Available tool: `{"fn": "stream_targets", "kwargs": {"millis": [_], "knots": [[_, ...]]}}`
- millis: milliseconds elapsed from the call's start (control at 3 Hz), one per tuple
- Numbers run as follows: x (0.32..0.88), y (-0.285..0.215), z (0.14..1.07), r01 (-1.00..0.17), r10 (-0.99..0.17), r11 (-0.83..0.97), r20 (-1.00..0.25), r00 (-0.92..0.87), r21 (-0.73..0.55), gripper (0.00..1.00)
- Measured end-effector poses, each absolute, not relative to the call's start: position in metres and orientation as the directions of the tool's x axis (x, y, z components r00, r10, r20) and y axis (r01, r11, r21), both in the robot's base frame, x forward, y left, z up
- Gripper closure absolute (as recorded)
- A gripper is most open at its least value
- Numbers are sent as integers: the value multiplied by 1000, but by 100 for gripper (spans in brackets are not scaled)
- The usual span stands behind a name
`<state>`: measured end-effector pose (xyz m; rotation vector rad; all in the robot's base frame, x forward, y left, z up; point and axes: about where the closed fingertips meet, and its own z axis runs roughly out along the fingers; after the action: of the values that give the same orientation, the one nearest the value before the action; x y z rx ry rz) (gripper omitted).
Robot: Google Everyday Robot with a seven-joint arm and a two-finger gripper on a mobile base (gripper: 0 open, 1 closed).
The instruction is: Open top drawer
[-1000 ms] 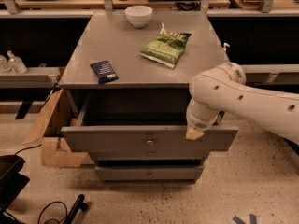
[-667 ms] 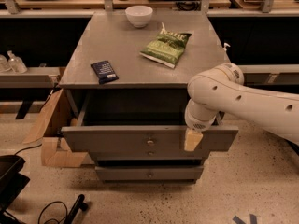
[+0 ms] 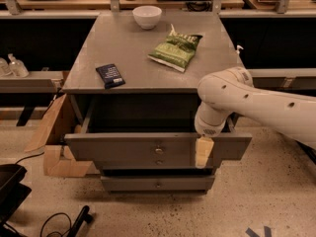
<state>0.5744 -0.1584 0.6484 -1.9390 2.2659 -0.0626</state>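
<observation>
The top drawer [image 3: 113, 149] of the grey cabinet is pulled out toward the camera, and its dark interior [image 3: 143, 116] shows behind the wide front panel. A small round metal knob [image 3: 159, 151] sits at the panel's centre. My gripper [image 3: 203, 153] hangs down from the white arm [image 3: 247, 100] over the drawer's front edge, right of the knob, its tan tip in front of the panel. Two narrower grey drawers [image 3: 158, 183] sit shut below.
On the cabinet top [image 3: 133, 48] lie a white bowl [image 3: 147, 16], a green snack bag [image 3: 176, 50] and a dark blue packet [image 3: 110, 75]. Cardboard [image 3: 52, 137] leans at the cabinet's left. Cables and black gear [image 3: 12, 191] lie on the floor at lower left.
My gripper has slid a little lower, from the drawer's top edge down over the front panel. The drawer stands pulled out as before.
</observation>
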Motion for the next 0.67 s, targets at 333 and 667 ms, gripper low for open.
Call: {"fn": "stream_targets", "kwargs": {"millis": [333,667], "knots": [[559,-159,632,-980,-980,187,-85,-181,-65,25],[533,-153,637,-982,-982,188,-11,-188,-34,48]]}}
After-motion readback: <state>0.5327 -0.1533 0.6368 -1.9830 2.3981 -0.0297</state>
